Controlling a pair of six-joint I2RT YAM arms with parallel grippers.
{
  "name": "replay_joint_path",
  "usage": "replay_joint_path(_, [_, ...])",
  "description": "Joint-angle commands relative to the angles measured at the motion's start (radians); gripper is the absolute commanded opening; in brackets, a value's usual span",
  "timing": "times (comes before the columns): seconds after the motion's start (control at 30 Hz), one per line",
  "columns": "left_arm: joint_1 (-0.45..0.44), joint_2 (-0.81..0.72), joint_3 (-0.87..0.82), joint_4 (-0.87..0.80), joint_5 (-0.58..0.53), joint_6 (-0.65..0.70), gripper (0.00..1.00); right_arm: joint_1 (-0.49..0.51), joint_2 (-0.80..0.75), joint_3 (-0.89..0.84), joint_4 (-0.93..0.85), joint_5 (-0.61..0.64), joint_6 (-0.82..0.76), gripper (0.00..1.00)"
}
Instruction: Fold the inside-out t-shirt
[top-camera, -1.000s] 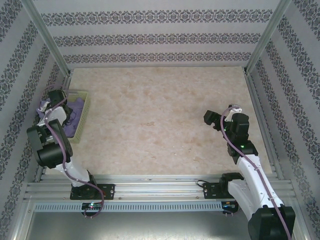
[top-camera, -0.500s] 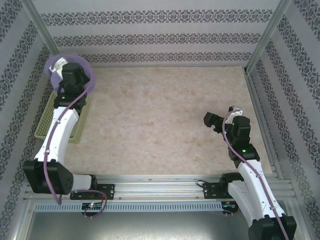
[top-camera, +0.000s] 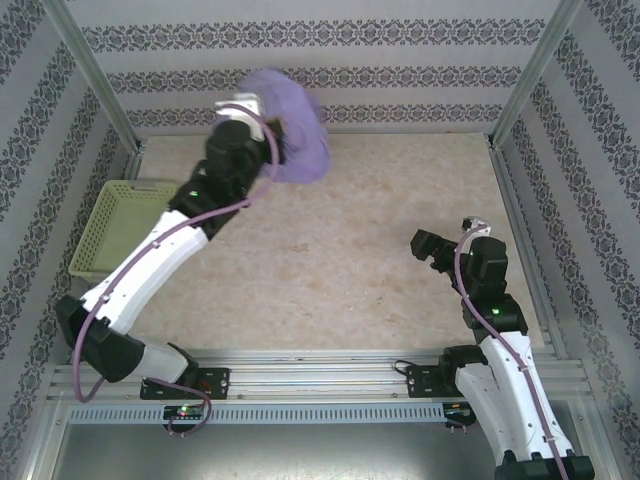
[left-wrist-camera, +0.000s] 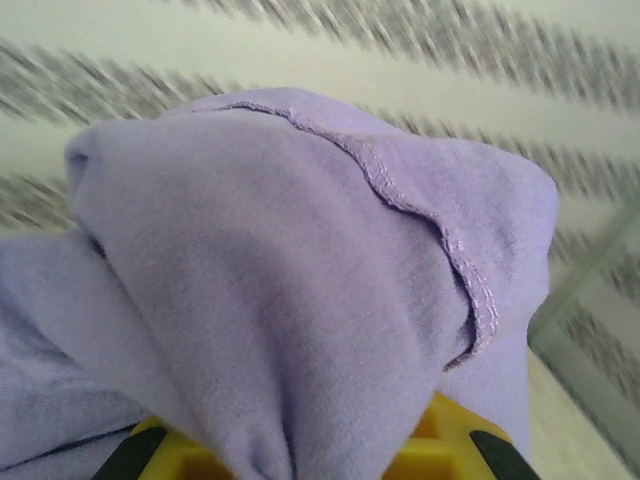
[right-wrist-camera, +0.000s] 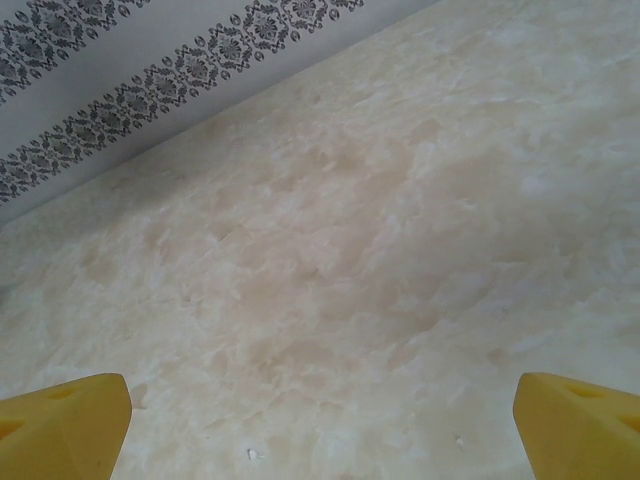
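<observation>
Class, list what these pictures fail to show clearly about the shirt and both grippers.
Top view: the t-shirt is a blurred bundle; sleeves and lettering unreadable.
Left wrist view: cloth covers the left gripper, hiding where it pinches.
Right wrist view: the right gripper has its fingers cut off by the bottom edge.

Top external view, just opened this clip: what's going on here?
The left gripper holds the lavender t-shirt bunched up in the air over the far left of the table, beyond the yellow-green basket. The right gripper hangs open above the table's right side, touching nothing. The shirt is not yet laid out, so no folding has begun.
</observation>
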Motion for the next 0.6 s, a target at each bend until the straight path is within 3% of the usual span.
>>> replay_joint_path(0.0, [-0.088,0.058,-0.056,-0.047,0.045,-0.090,0.00,0.010,-0.011,0.031,-0.072,0.003,0.028,0.98])
replay_joint_path(0.13, [-0.158,0.101,-0.182,-0.095,0.112,-0.199,0.30,0.022,-0.007,0.006,-0.071,-0.035,0.069,0.98])
replay_joint_path(0.27, [-0.164,0.043,-0.335,-0.095,0.092,-0.230,0.60,0.069,0.009,-0.048,-0.041,-0.047,0.103,0.98])
replay_joint_path(0.4, [-0.126,-0.017,-0.395,-0.092,0.050,-0.188,0.70,0.148,0.052,-0.083,0.006,0.003,0.124,0.98])
replay_joint_path(0.57, [-0.073,0.031,-0.354,-0.109,0.123,-0.142,0.77,0.286,0.165,-0.057,0.068,0.069,0.142,0.97])
